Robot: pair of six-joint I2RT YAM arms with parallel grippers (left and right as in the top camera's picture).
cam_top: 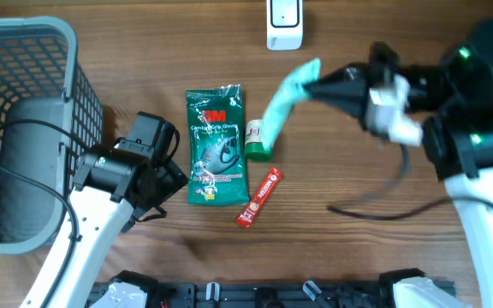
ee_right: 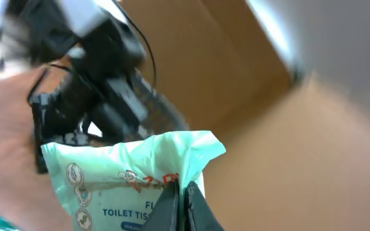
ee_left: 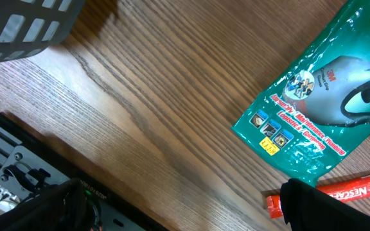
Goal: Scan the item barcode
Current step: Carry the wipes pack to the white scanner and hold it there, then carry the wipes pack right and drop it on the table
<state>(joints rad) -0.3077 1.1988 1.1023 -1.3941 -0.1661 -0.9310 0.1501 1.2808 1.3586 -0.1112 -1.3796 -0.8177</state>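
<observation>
Tissue pack [cam_top: 286,96] hangs above the counter [cam_top: 332,257], pinched at 1 sealed end by my right hand [cam_top: 317,84], which is clenched tight on the film. It is near the white device [cam_top: 284,23] at the far edge, which I take for the scanner. The pack looks light and soft, with a slick, crinkly wrap. It droops from the grip, so I judge the flat seam the safest hold, though the printed face may need turning. My left hand [cam_top: 168,171] is fully released and empty, beside the green 3M pouch [cam_top: 216,145].
</observation>
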